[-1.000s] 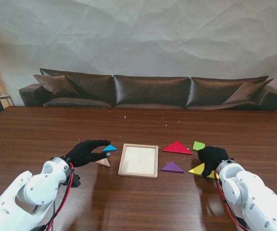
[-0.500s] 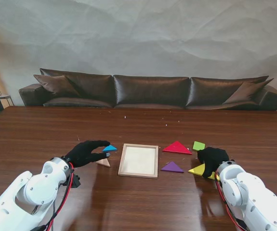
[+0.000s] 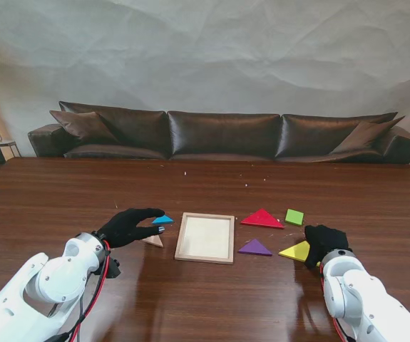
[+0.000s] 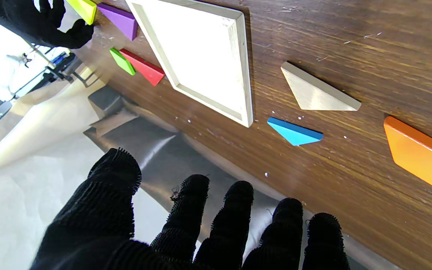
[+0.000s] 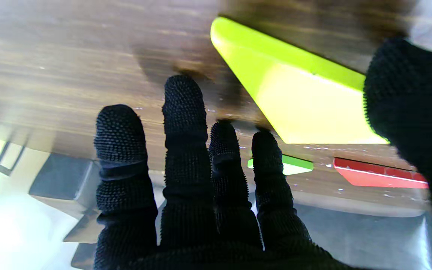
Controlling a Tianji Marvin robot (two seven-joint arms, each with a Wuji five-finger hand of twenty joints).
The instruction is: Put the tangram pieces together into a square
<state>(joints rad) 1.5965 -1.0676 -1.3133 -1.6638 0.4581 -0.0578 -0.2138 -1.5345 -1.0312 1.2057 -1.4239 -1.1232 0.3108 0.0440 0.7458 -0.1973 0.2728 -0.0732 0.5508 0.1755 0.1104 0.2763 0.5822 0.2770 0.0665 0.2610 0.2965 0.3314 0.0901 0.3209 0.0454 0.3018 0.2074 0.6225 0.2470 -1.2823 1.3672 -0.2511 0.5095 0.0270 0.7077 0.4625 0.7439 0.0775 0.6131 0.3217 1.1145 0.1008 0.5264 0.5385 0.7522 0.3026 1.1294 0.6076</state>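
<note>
The pale wooden frame tray [image 3: 205, 237] [image 4: 243, 67] lies mid-table with nothing in it. Left of it are a blue triangle [image 3: 163, 220] [image 4: 294, 132] and a bare-wood triangle [image 3: 152, 241] [image 4: 315, 92]. My left hand [image 3: 127, 226] [image 4: 201, 232] hovers open beside them, fingertips near the blue one. An orange piece [image 4: 418, 153] shows only in the left wrist view. Right of the tray lie a red triangle [image 3: 262, 218], a green square [image 3: 294, 216], a purple triangle [image 3: 254, 247] and a yellow triangle [image 3: 296, 251] [image 5: 306, 97]. My right hand [image 3: 324, 242] [image 5: 201, 195] sits open at the yellow triangle's right edge.
A dark leather sofa [image 3: 222, 135] stands beyond the table's far edge. Small crumbs dot the brown tabletop [image 3: 212, 192].
My right hand has drawn back toward me and to the right, uncovering more of the yellow triangle. The left hand and the pieces have stayed put.
</note>
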